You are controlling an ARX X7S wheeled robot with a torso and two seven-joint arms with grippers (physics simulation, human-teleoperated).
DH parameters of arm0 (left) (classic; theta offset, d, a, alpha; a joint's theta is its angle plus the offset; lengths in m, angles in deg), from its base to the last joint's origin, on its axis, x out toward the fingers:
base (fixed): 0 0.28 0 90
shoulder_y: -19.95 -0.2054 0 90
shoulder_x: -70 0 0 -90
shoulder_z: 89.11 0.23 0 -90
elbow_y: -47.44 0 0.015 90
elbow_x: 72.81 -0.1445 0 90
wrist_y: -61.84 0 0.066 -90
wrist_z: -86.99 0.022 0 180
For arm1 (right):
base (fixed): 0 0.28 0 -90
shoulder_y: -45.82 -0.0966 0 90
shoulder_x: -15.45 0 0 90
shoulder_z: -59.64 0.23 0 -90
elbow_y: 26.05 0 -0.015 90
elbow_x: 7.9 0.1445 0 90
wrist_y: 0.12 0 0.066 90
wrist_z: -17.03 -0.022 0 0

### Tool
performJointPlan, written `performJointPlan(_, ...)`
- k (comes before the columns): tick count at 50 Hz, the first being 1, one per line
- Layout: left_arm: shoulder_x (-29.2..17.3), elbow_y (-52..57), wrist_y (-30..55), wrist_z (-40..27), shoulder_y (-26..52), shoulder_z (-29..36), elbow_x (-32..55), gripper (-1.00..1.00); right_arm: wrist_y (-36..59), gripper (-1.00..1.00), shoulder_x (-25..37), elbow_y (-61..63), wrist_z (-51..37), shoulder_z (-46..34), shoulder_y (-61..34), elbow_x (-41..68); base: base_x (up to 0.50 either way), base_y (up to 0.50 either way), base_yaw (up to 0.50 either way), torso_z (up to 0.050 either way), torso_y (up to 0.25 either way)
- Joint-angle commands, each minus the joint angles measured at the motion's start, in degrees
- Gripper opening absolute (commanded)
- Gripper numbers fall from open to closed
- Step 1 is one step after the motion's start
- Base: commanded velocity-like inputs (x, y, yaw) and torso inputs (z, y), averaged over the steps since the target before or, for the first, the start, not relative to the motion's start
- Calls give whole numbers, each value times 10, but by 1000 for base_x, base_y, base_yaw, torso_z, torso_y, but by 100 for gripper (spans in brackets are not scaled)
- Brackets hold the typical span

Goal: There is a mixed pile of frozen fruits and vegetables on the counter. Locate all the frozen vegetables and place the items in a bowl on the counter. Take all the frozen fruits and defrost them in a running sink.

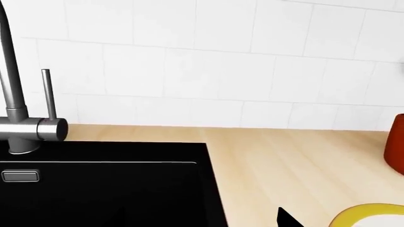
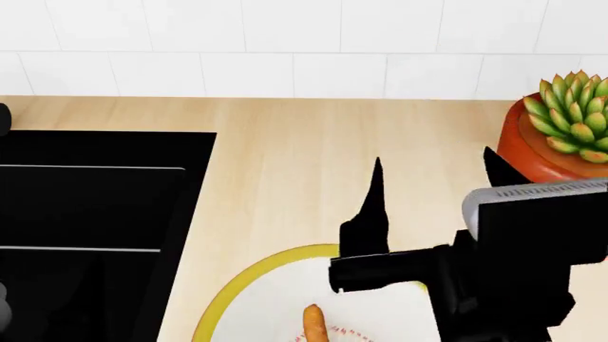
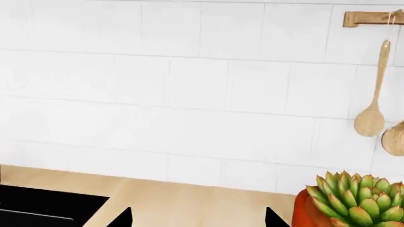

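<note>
The white bowl with a yellow rim [image 2: 249, 278] sits on the beige counter [image 2: 285, 164] just right of the black sink [image 2: 95, 214]. A small orange carrot [image 2: 314, 324] lies inside it. My right gripper [image 2: 435, 167] hangs open and empty above the bowl's far side, its fingertips [image 3: 123, 218] wide apart in the right wrist view. In the left wrist view one fingertip [image 1: 287, 219] of my left gripper [image 1: 202, 222] shows far off centre between the sink [image 1: 107, 189] and the bowl rim [image 1: 363, 213]; the other is lost against the black basin. The pile and the frozen fruits are out of view.
A grey faucet [image 1: 19, 118] stands at the sink's back edge. An orange-red pot with a green succulent [image 2: 560, 128] is on the counter at the right, close to my right arm. Wooden spoons [image 3: 372, 94] hang on the white tiled wall.
</note>
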Motion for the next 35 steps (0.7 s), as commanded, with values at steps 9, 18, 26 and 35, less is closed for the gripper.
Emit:
performJointPlan(9,6,-1,-14,9,-7,-12,-9,100,-133,100,52,80,16,120,223,-103,0,0,0,0,0)
performJointPlan(18,-2,4,-2,-6,9,-31,3,100,-118,100,46,77,19,101,218,-73,0,0,0,0,0)
performJointPlan(26,-9,12,10,-18,19,-59,24,100,-124,100,61,85,18,125,243,-61,0,0,0,0,0)
performJointPlan(35,-12,8,8,-21,23,-61,29,100,-126,100,58,88,11,124,237,-63,-59,278,0,0,0)
